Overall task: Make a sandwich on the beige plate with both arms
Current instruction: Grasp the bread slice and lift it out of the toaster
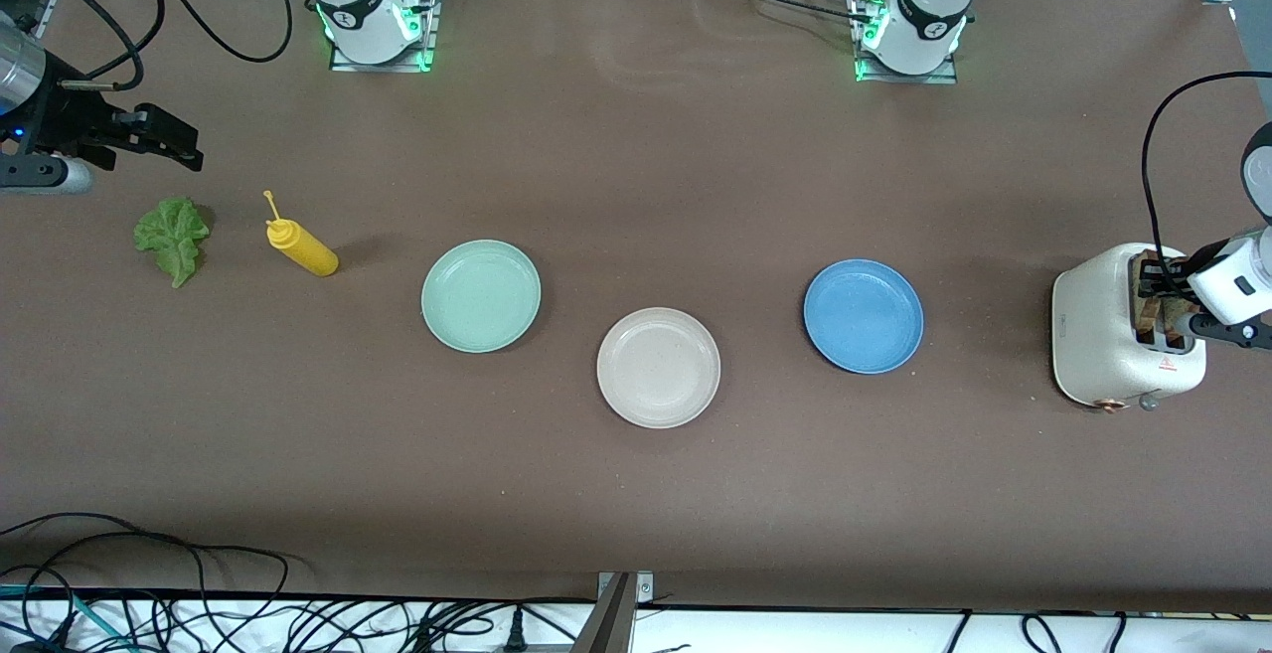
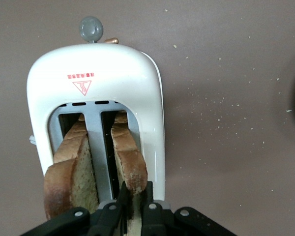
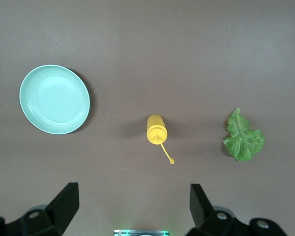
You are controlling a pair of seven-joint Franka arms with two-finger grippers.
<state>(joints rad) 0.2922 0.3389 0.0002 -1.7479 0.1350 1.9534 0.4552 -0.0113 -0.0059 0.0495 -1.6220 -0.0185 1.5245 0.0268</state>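
Left tool (image 2: 133, 204) is clamped on a bread slice (image 2: 129, 162) in the toaster (image 2: 147, 98); right tool (image 3: 132, 196) gapes wide.

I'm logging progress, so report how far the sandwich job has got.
Nothing is assembled yet: the beige plate is bare. In hand: the left gripper is closed on a bread slice in the toaster; a second slice sits in the other slot. The lettuce leaf lies untouched; the right gripper hangs open above the table.
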